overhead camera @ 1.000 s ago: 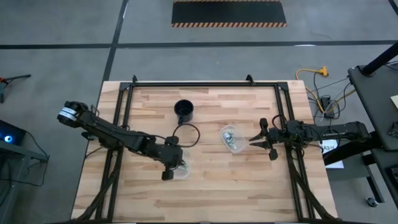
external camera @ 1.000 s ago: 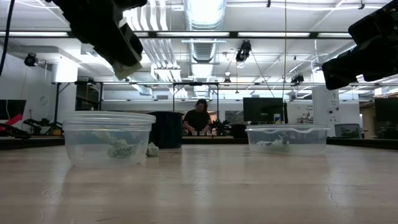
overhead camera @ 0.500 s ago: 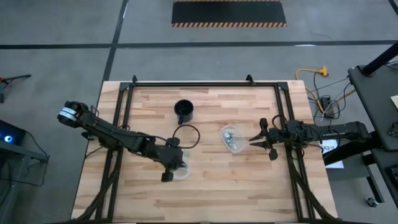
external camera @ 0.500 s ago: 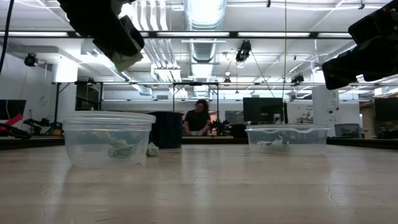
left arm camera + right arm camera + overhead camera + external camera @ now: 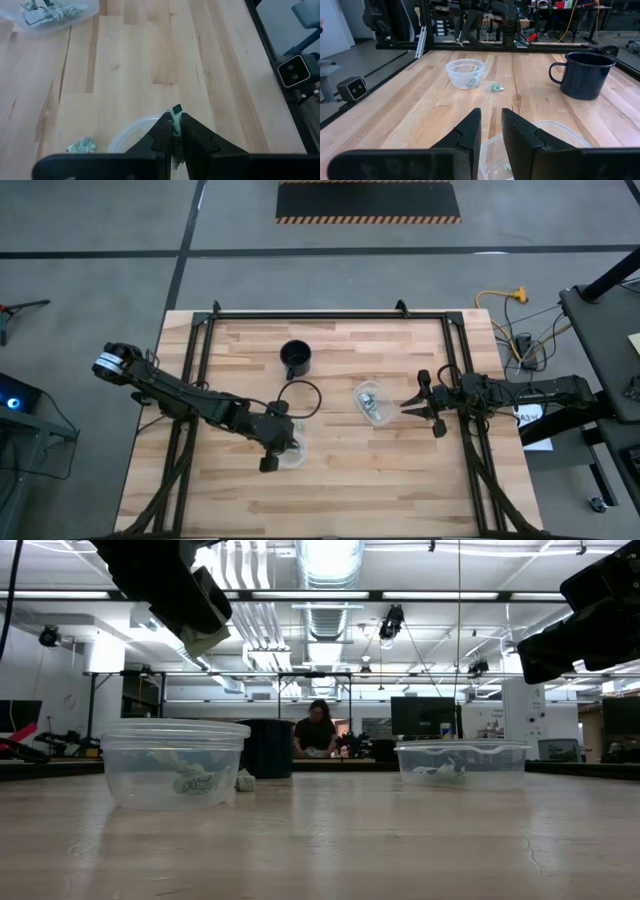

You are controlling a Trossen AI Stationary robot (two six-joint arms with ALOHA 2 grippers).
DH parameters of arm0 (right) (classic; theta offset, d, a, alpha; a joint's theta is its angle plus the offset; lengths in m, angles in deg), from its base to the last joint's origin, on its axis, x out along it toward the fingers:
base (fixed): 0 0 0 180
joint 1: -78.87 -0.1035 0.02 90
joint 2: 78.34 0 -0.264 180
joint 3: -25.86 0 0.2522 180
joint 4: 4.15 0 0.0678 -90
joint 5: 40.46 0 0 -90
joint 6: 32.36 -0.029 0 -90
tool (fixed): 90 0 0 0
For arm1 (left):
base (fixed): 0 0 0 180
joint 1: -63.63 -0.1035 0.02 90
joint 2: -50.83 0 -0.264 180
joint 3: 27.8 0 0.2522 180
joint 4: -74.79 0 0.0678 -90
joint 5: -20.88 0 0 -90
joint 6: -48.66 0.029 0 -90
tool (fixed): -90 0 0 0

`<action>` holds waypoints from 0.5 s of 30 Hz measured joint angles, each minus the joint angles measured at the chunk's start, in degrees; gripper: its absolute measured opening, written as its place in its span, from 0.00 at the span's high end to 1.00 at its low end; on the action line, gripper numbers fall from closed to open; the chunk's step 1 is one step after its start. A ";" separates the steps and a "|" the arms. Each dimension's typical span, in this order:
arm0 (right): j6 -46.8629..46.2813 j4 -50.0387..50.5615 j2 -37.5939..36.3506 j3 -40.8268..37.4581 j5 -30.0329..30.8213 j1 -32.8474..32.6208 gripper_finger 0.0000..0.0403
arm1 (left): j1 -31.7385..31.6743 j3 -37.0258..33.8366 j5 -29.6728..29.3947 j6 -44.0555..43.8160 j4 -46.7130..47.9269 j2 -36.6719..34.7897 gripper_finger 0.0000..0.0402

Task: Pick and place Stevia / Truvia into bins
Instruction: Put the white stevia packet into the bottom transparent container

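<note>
Nearest the front edge of the wooden table [image 5: 400,480], the left gripper [image 5: 176,131] hung over the rim of the round clear tub [image 5: 291,452], its two fingers pinched tight on a pale green and white Stevia sachet [image 5: 175,116] held on edge. By my reading that edgewise pinch was what a thin packet demanded, and the spot over the tub suited a drop straight in. The tub already held a few sachets [image 5: 192,780], showing through its clear wall. One crumpled sachet [image 5: 81,145] lay loose on the boards just beside that tub, not yet collected.

Toward the table's right edge, the right gripper [image 5: 490,131] waited just beside the oblong clear tub [image 5: 372,402], its fingers a narrow gap apart with nothing visible between them. That tub also carried several sachets [image 5: 49,12]. The arm seemed parked there to stay out of the left arm's way.

Farther back, toward the rear edge, stood the dark mug [image 5: 295,359] with its handle, well apart from both tubs. Beyond the table, a person [image 5: 316,730] sat at a distant bench.
</note>
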 joint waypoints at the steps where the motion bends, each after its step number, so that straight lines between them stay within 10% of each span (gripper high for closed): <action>1: 0.00 0.00 0.00 0.00 0.00 0.00 0.83 | 0.00 -0.07 0.00 0.00 -0.01 0.00 0.96; 15: 0.01 0.00 0.00 0.00 -0.02 0.00 0.83 | 0.02 -0.20 0.07 0.07 0.09 0.01 0.96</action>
